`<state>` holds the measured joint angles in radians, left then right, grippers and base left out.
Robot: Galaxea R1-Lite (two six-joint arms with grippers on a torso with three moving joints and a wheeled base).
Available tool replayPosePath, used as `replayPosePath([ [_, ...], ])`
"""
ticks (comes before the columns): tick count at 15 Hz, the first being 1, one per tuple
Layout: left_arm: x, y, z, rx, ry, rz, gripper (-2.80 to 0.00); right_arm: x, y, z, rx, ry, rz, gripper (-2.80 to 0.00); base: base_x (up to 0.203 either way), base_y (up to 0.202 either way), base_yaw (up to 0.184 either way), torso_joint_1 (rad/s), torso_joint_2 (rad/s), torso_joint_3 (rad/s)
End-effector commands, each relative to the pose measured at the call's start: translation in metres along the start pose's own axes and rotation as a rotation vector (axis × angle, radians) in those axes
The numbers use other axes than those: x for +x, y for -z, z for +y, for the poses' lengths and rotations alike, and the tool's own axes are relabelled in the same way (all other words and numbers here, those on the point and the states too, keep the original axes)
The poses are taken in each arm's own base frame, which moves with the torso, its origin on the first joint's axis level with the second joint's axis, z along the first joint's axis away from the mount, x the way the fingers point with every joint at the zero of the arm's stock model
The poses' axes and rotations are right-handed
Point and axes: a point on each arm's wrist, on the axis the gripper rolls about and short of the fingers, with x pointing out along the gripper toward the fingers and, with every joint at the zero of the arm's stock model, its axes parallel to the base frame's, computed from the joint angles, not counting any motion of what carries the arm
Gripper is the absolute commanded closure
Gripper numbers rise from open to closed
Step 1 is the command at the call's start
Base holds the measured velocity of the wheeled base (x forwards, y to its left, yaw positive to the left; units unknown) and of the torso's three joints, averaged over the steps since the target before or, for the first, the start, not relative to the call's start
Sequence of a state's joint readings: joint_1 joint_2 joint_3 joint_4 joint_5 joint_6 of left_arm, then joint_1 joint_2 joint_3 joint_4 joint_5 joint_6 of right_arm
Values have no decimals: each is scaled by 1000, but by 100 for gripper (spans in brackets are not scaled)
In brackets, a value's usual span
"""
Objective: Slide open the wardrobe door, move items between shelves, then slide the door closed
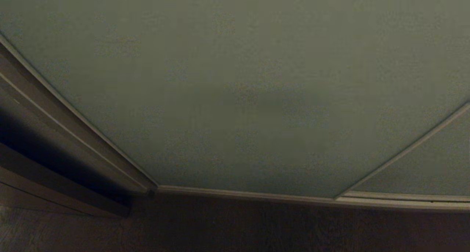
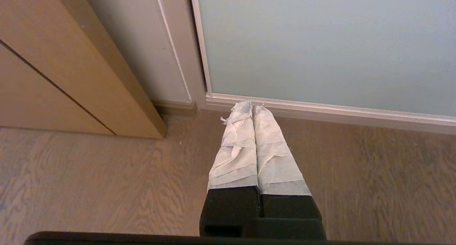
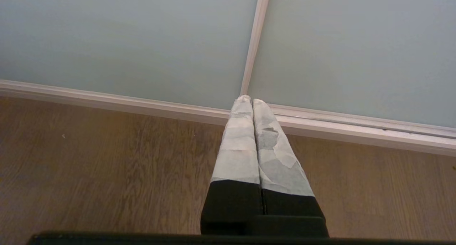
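Note:
The sliding wardrobe door is a pale grey-green panel that fills the head view and stands closed, reaching the frame at its left edge. A second panel overlaps it at the right. My left gripper is shut and empty, hanging low over the wooden floor near the door's lower left corner. My right gripper is shut and empty too, pointing at the slim frame strip where the two panels meet. The items and the shelves are hidden behind the door. Neither arm shows in the head view.
Wood-grain floor runs up to the silvery floor track. A light wooden cabinet side stands on the left next to the wardrobe frame. In the head view a dark gap lies left of the door frame.

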<state>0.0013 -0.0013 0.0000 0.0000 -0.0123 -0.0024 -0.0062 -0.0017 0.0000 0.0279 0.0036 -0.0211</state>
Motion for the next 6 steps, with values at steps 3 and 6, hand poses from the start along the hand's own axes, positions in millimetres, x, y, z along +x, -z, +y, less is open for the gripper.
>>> replayPosePath([
  [3,0,0,0,-1,0,1,0,0,0,0,0,0,5,0,0,0,0,0,0,0],
  [6,0,0,0,-1,0,1,0,0,0,0,1,2,4,0,0,0,0,0,0,0],
])
